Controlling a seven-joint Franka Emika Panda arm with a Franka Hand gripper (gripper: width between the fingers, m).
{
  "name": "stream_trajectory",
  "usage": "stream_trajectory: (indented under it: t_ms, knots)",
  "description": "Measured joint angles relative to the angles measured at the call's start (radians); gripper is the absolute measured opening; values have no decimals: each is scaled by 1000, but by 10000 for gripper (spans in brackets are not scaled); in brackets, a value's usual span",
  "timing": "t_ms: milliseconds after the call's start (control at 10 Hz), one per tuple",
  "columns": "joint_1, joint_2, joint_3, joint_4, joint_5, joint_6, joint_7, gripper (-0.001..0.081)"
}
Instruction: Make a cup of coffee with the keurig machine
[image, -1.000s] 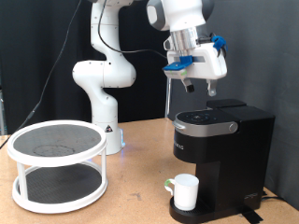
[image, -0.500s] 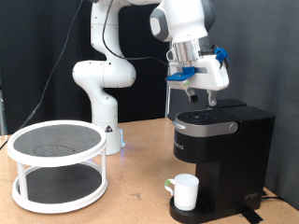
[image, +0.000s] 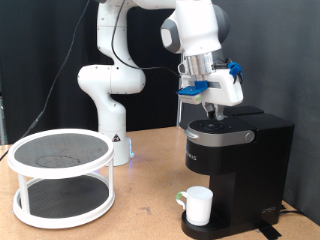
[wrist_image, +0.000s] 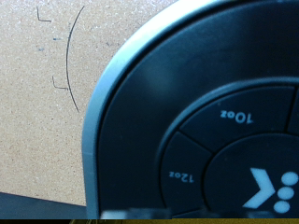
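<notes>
The black keurig machine (image: 235, 160) stands at the exterior view's right with its lid down. The white cup (image: 198, 205) sits on the drip tray under the brew head, handle to the exterior view's left. My gripper (image: 213, 110) hangs just above the machine's silver-rimmed top panel (image: 222, 128), fingertips close to it. The wrist view shows that round button panel (wrist_image: 215, 131) up close, with the 10oz and 12oz buttons and the lit K logo (wrist_image: 269, 191). I see nothing between the fingers.
A white two-tier round rack (image: 60, 175) stands on the wooden table (image: 150, 215) at the exterior view's left. The arm's white base (image: 108, 100) is behind it, at the table's back. A black curtain fills the background.
The gripper has come down, from well above the machine to just over its top panel. The cup and machine have not moved.
</notes>
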Motion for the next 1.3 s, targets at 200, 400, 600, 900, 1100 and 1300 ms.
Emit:
stream_trajectory:
  t_ms: [200,400,600,900,1100,1300]
  knots:
    - [4,-7,0,-9,22,4,-17,13]
    - [8,-15,0,-25,33,4,-32,5]
    - [12,-24,2,-46,33,4,-35,5]
    - [13,-28,3,-67,33,11,-35,5]
    - [13,-28,3,-73,33,16,-35,5]
    - [13,-28,3,-76,33,17,-33,5]
